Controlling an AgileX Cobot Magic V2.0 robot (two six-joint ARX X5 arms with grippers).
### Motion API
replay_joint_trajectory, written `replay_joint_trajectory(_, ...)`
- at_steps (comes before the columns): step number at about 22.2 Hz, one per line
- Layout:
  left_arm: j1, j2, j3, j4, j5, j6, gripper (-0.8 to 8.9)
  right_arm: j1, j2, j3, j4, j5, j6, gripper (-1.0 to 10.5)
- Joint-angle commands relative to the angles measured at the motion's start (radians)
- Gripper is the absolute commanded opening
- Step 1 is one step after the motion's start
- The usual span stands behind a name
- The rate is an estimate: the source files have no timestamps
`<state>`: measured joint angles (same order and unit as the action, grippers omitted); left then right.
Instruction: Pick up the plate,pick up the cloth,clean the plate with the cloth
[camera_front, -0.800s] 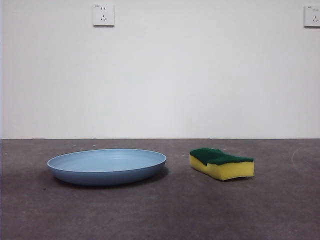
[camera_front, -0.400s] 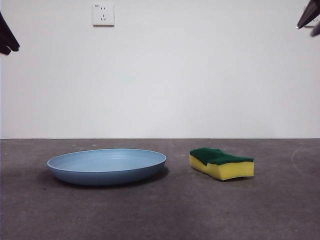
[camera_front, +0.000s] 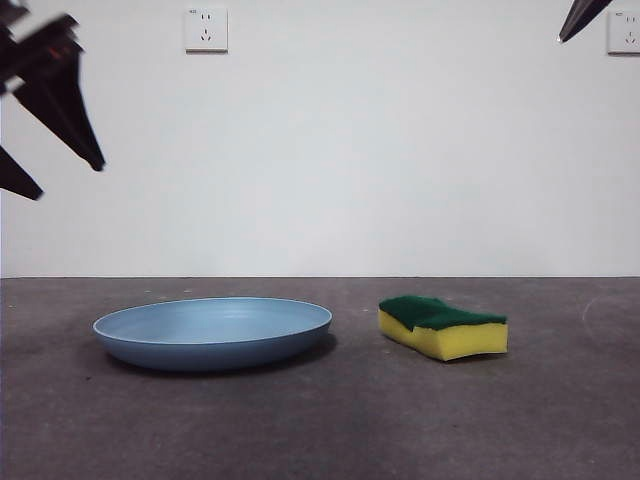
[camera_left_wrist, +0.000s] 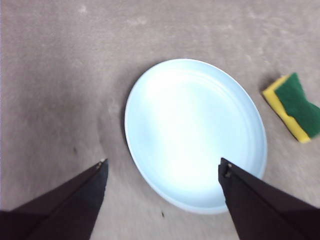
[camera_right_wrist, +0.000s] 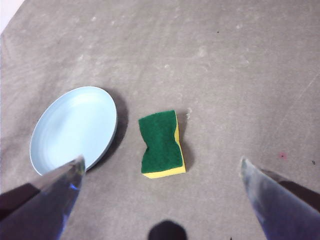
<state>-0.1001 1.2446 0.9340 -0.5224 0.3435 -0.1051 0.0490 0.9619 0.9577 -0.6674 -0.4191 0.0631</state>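
The light-blue plate (camera_front: 213, 333) lay flat on the grey desk (camera_front: 320, 420) with the yellow-and-green sponge (camera_front: 443, 327) just beside it, neither yet touched. The left claw (camera_left_wrist: 162, 167) hung released above the plate, and the right claw (camera_right_wrist: 162, 167), likewise spread wide, was high over the sponge. A sound grasp would probably mean straddling the plate's low rim (camera_left_wrist: 131, 145), one jaw inside and one outside.
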Motion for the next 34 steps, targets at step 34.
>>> replay_joint_trajectory(34,-0.121,0.6,0.226,-0.01,-0.159,0.045,2.35,0.026,0.002,0.006,-0.023,-0.002,0.018,5.3)
